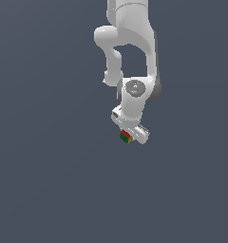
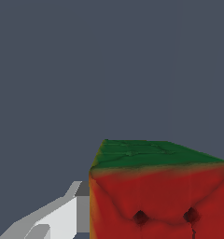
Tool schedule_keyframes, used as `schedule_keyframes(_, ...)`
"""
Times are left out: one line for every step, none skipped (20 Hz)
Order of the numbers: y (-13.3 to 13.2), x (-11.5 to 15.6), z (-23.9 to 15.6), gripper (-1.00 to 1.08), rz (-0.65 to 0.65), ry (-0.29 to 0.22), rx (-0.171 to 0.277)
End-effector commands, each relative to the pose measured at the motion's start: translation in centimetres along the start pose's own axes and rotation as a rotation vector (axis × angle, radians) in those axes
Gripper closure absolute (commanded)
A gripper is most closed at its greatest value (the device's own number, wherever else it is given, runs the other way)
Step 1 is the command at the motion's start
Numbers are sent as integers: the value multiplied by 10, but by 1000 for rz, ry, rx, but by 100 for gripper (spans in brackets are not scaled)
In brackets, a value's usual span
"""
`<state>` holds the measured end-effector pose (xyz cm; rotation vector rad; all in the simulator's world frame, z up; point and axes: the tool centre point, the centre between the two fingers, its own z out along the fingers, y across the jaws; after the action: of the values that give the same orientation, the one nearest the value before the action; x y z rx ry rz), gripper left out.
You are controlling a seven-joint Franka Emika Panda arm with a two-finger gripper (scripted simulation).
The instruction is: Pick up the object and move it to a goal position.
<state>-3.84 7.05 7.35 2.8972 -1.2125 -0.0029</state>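
Red fills the closest part of the wrist view: the cube (image 2: 160, 196) sits right up against the camera, its red face crossed by faint dark lines with two small dark pits low down, and a green face above it slanting away. A thin yellowish band runs along the edge where red meets green. Pressed to one side of the cube is a white finger (image 2: 58, 217) of the claw with a grey pad touching the side next to the red face; the other finger does not show in this view.

In the exterior view the cube (image 1: 126, 137) appears as a tiny block of green, red and yellow just below the middle of the frame, tucked against the underside of the claw (image 1: 130, 134). The claw is closed on the cube and holds it; whether it is clear of the surface behind cannot be told. The claw's white body is tilted, its lower end slanting toward the exterior view's right.

Above it the white arm (image 1: 132, 57) rises through a round grey-capped joint and a curved link to the top edge of the frame. Behind everything lies a plain dark blue-grey surface (image 1: 44, 166).
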Motion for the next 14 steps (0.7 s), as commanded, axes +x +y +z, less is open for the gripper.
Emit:
schedule_keyframes(-8, -5, -19, 108, 0, 2, 2)
schedule_keyframes(-11, -7, -28, 108, 0, 2, 2)
schedule_keyframes(-15, -9, -37, 108, 0, 2, 2)
schedule_keyframes(-18, -12, -46, 108, 0, 2, 2)
schedule_keyframes(-22, -14, -56, 108, 0, 2, 1)
schedule_keyframes(-26, -17, -66, 108, 0, 2, 1)
schedule_keyframes(-30, -20, -76, 108, 0, 2, 1)
schedule_keyframes(-35, -22, -87, 108, 1, 3, 1)
schedule_keyframes(-39, -25, -98, 108, 1, 3, 1)
schedule_keyframes(-43, -28, -109, 108, 1, 3, 1)
schedule_keyframes(-47, -31, -119, 108, 1, 3, 1)
schedule_keyframes(-52, -33, -130, 108, 1, 3, 1)
schedule_keyframes(-56, -36, -140, 108, 1, 3, 1)
schedule_keyframes(-60, -39, -150, 108, 1, 3, 1)
